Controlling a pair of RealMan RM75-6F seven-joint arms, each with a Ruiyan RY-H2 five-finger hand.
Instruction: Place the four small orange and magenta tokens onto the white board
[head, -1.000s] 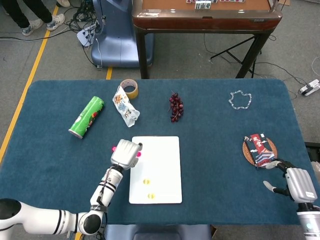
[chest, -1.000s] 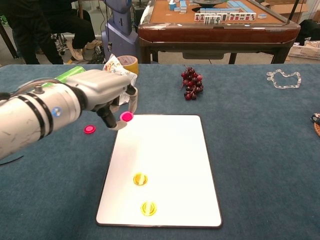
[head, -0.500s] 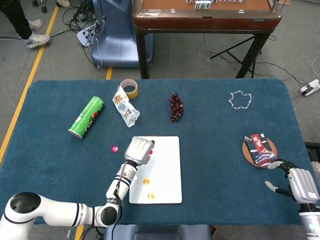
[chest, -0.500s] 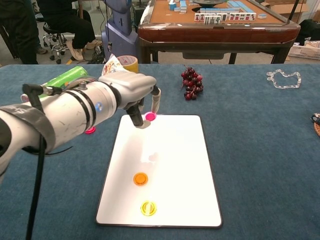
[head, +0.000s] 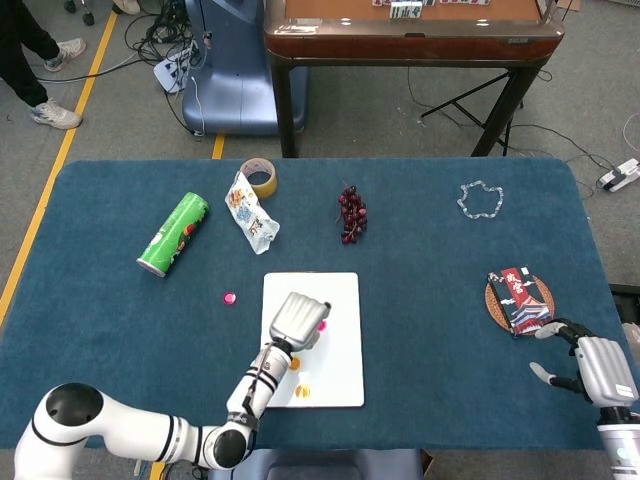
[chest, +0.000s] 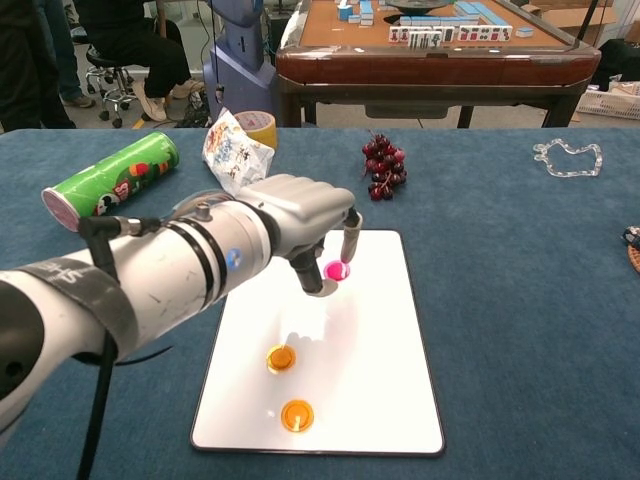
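Magenta token (chest: 335, 269) is being pinched between the left hand's (chest: 300, 215) thumb and a finger over the glossy white board (chest: 370, 330), toward its far edge. Two round orange tokens (chest: 281, 358) are lying near the board's near-left corner, leaving its right half bare. Only the head view is showing the second magenta token (head: 229, 297) on the blue felt tabletop (head: 430, 330) left of the board, and the right hand (head: 590, 365), fingers spread and grasping nothing, near the front-right corner.

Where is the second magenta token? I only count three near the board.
In the head view it lies on the blue tablecloth at magenta token, left of the white board, below the green can.
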